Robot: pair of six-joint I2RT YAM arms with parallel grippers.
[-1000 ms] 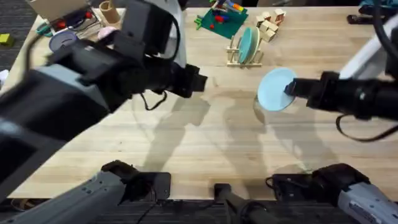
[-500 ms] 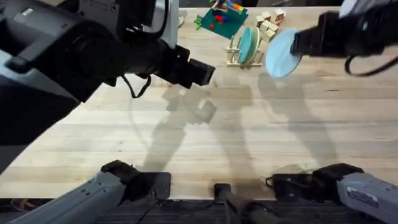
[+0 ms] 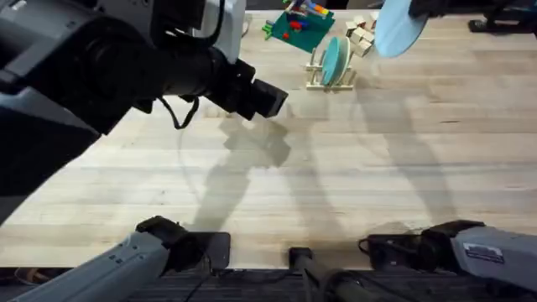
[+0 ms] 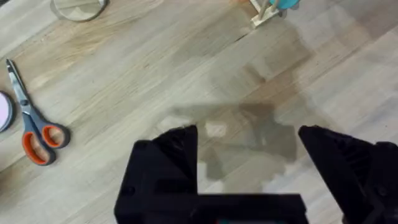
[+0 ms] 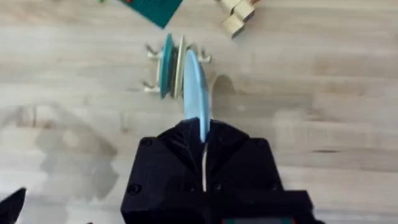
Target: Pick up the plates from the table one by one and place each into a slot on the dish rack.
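Observation:
A light blue plate (image 3: 397, 30) hangs in the air just right of the dish rack (image 3: 329, 77), with my right gripper (image 3: 411, 11) shut on its edge. In the right wrist view the plate (image 5: 198, 93) stands edge-on between the fingers of the right gripper (image 5: 203, 134), above and beside the rack (image 5: 152, 84). A teal plate (image 5: 167, 67) and a cream plate (image 5: 180, 65) stand in the rack's slots. My left gripper (image 3: 270, 99) hovers open over bare table (image 3: 352, 176), left of the rack, its fingers (image 4: 166, 160) spread with nothing between them.
A green mat with coloured toys (image 3: 298, 25) and a pile of wooden blocks (image 3: 363, 32) lie behind the rack. Orange-handled scissors (image 4: 34, 124) and a pink dish (image 4: 2, 112) lie on the table's left part. Other clutter sits at the far left corner (image 3: 92, 38).
The right gripper has carried the blue plate up from the table's middle right to beside the rack. The left arm rose a little, then stayed.

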